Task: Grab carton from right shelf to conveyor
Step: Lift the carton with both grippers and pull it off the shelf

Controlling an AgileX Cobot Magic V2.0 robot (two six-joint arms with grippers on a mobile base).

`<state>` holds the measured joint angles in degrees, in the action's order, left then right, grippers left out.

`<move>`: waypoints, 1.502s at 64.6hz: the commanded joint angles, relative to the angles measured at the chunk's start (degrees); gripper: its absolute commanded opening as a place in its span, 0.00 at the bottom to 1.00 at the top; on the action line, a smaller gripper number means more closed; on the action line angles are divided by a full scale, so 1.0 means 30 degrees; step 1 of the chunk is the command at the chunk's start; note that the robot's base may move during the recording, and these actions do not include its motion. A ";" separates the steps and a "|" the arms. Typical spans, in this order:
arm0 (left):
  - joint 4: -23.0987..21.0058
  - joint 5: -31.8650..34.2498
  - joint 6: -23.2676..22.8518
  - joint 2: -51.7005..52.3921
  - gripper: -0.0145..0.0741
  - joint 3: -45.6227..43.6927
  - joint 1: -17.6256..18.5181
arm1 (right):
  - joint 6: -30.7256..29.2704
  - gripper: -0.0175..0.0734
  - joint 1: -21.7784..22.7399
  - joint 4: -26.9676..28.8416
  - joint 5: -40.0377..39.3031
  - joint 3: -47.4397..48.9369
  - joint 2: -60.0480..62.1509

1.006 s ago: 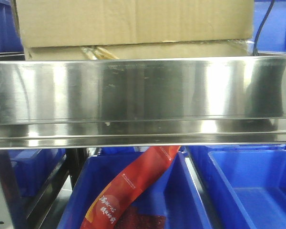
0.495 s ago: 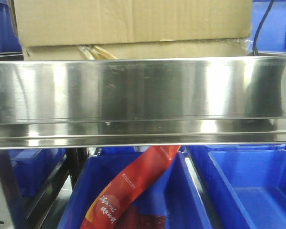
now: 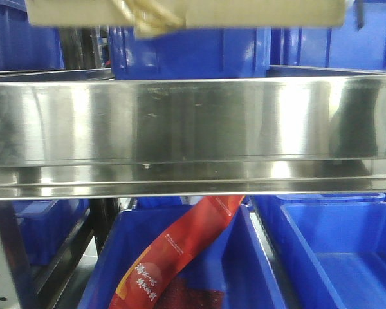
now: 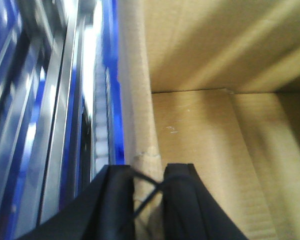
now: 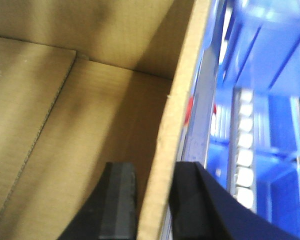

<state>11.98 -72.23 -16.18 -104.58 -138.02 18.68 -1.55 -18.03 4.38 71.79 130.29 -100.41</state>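
The brown carton (image 3: 186, 11) hangs above the steel shelf rail (image 3: 193, 129); only its blurred bottom edge shows at the top of the front view. In the left wrist view, my left gripper (image 4: 149, 170) is shut on the carton's left wall (image 4: 140, 100), one black finger inside and one outside. In the right wrist view, my right gripper (image 5: 155, 172) is shut on the carton's right wall (image 5: 175, 115) in the same way. The carton's open inside (image 5: 90, 110) looks empty. Neither gripper shows in the front view.
Blue bins (image 3: 186, 55) stand behind the shelf where the carton was. Below the rail are more blue bins (image 3: 341, 251), one holding a red packet (image 3: 180, 251). A perforated shelf post (image 3: 0, 264) stands at the lower left.
The carton has risen off the shelf and now shows only at the top edge of the front view, uncovering the blue bins behind it.
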 commanded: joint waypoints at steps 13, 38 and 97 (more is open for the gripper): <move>-0.0886 0.0755 0.0740 0.1951 0.16 0.2615 0.0330 | 0.0031 0.12 0.0005 0.0180 -0.0610 -0.0312 0.1392; -0.0748 0.0755 0.0812 0.5217 0.16 0.8789 0.0330 | 0.0031 0.12 -0.1394 0.0025 -0.0610 -0.4877 0.3511; -0.2826 0.0755 0.0812 0.8860 0.16 1.1666 0.0507 | 0.1016 0.12 -0.2954 -0.1764 -0.0610 -0.9084 0.8571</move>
<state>4.46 -71.36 -15.02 -77.90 -102.57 19.56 2.55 -26.75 0.45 72.14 103.34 -76.08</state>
